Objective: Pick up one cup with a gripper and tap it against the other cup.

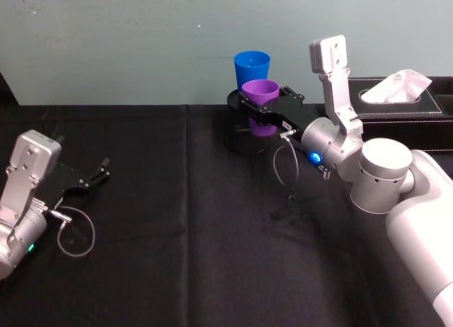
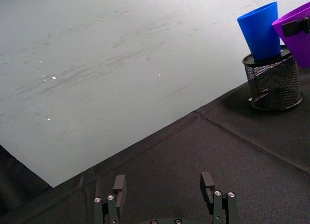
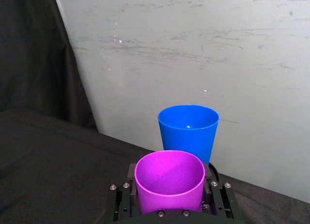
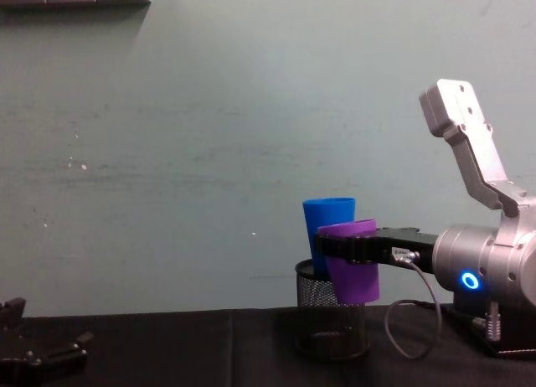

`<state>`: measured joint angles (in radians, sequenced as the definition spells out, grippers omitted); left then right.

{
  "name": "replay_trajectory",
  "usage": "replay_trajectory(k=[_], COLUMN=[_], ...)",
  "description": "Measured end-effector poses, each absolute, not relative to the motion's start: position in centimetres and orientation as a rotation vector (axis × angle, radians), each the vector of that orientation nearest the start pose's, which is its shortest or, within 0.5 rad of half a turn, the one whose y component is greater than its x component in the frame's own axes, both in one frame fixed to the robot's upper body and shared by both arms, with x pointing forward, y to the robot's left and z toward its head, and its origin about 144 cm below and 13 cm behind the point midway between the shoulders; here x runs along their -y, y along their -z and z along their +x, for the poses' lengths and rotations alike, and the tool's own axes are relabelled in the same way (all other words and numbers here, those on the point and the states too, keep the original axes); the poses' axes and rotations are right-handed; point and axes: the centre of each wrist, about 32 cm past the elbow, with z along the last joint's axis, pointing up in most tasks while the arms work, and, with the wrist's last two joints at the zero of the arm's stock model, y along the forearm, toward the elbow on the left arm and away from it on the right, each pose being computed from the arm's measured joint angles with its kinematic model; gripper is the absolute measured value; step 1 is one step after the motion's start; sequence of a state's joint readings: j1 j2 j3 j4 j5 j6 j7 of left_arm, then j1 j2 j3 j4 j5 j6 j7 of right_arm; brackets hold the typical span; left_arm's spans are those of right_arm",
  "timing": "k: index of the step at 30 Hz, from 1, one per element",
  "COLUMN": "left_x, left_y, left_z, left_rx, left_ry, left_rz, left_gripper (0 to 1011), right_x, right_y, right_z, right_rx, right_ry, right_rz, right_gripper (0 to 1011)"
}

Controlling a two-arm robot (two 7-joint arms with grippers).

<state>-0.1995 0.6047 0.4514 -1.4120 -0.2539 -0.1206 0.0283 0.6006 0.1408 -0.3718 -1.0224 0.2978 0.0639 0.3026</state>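
1 blue cup [image 2: 260,32] in holder [image 2: 273,81], purple [image 3: 169,178] in claw [image 3: 169,200]

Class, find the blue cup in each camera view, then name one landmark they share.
Head view: blue cup top centre, behind the purple cup.
Left wrist view: blue cup in the mesh holder, beside purple cup.
Right wrist view: blue cup just beyond purple cup.
Chest view: blue cup right of centre.
Shared landmark: the purple cup.
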Motion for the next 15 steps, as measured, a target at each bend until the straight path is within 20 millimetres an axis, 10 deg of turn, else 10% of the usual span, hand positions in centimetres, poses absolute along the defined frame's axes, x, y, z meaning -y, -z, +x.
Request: replay_trajectory(k=[15], left_x=[-30.97], left_y=[-113.98], left_z=[48.86], left_rx=[0.285], left_ry=[-1.248], left_rz=[0.304], left_gripper=[1000], right_x=[19.26], right_y=[-119.59], right_z=[61.13], right_rx=[-0.043], right_ry=[1.032], right_rz=[-0.070], right_gripper=[739])
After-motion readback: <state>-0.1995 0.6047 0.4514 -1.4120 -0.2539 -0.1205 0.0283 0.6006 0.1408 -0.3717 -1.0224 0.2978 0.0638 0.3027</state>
